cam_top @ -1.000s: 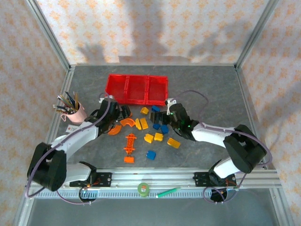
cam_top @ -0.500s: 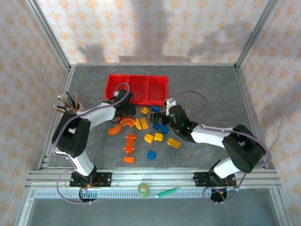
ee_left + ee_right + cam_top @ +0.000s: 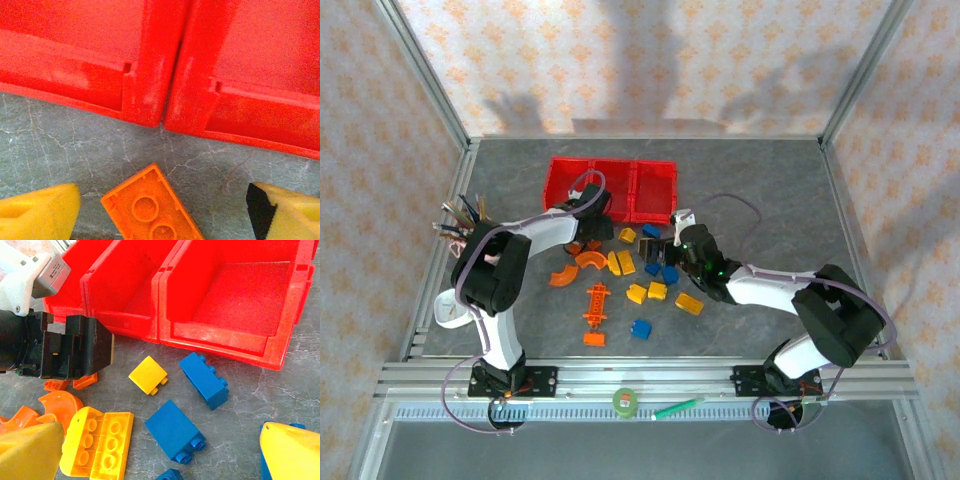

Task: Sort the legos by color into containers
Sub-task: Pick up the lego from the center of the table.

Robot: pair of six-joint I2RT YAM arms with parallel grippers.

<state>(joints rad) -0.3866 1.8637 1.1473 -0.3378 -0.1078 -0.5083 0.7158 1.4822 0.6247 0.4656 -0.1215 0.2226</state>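
Fingers of your left gripper [image 3: 162, 197] stand spread wide in its wrist view, one yellow pad [image 3: 40, 212] in each lower corner; an orange brick [image 3: 150, 212] lies flat on the grey table [image 3: 60, 150] between them, touching neither pad, with a clear gap on both sides; just beyond that brick, the front walls of two of the red bins [image 3: 150, 60] meet at a seam. From above you see this gripper [image 3: 588, 228] at the near edge of the row of three bins [image 3: 563, 190], about where the left and middle ones join.

Your right gripper [image 3: 160, 432] is likewise spread and pinches nothing; between its yellow pads [image 3: 30, 452] lie a blue brick [image 3: 172, 430] and a yellow brick [image 3: 100, 440], the yellow one just beside the pad at lower left; farther out, a second blue brick [image 3: 202, 380] and a small yellow piece [image 3: 148, 374] lie near the bins' front wall; an orange arch [image 3: 57, 405] lies beside the yellow brick, near the left gripper's black body. From above, the right gripper [image 3: 658, 247] sits among blue and yellow legos, to the right of the left one and near the right bin's front.

Closer to the arm bases lie the spiky orange piece [image 3: 597, 302], a lone blue brick [image 3: 641, 329] and a small orange brick [image 3: 594, 339], all well apart from both grippers.
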